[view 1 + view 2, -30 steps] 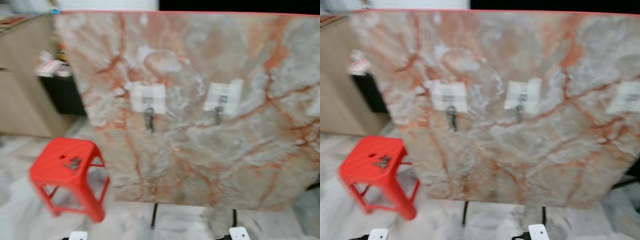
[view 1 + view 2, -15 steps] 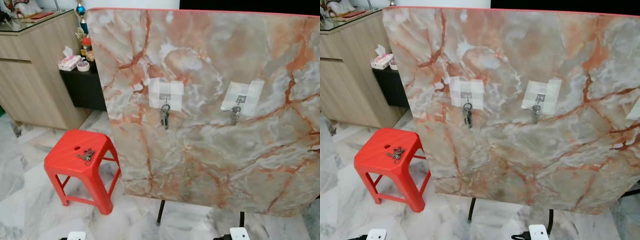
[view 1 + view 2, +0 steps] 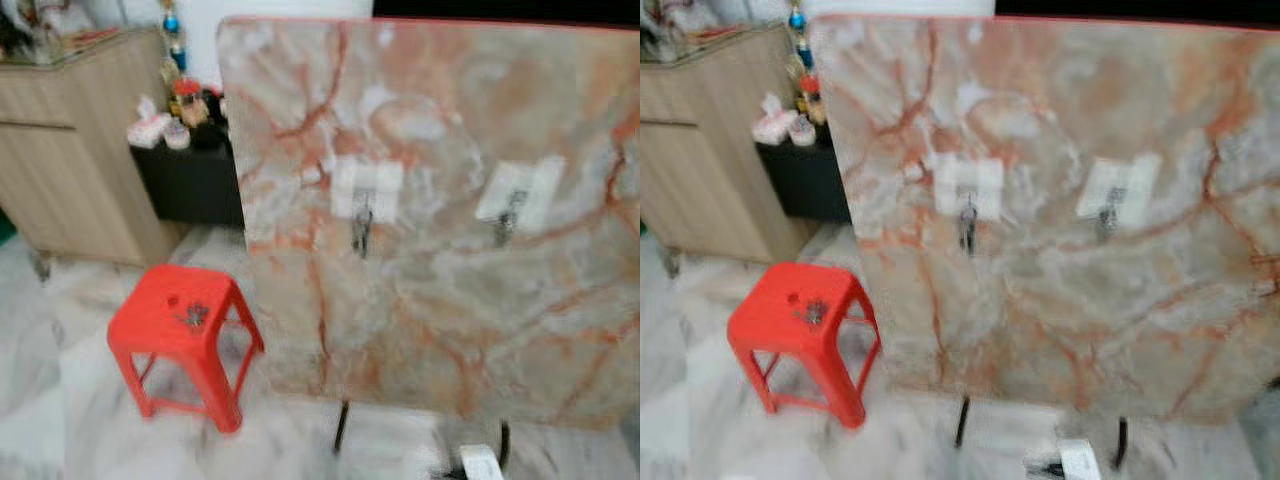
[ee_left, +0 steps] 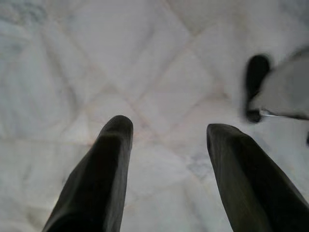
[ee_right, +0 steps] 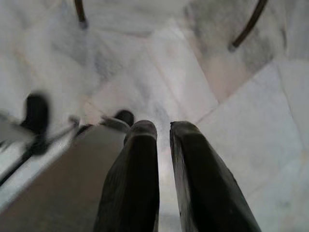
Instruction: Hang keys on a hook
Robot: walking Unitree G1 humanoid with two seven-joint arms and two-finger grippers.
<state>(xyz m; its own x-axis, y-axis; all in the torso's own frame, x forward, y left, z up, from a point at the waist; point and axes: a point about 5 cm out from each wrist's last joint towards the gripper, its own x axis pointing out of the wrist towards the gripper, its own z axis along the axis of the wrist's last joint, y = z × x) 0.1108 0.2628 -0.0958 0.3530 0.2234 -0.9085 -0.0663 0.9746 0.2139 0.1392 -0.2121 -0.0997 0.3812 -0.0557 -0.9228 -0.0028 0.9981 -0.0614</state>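
On red plastic stool point(image 3: 800, 315): dark key bunch point(image 3: 813, 312). No legible writing. Left gripper point(image 4: 166, 133) spread; right gripper point(image 5: 163, 129) nearly closed, empty.

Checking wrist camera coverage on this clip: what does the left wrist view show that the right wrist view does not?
Left wrist view: the left gripper, its long black fingers spread wide apart with nothing between them. Right wrist view: the right gripper, its fingers nearly touching, and two thin dark stand legs ahead of it. Both: pale veined marble floor tiles under the fingers, and no keys held.
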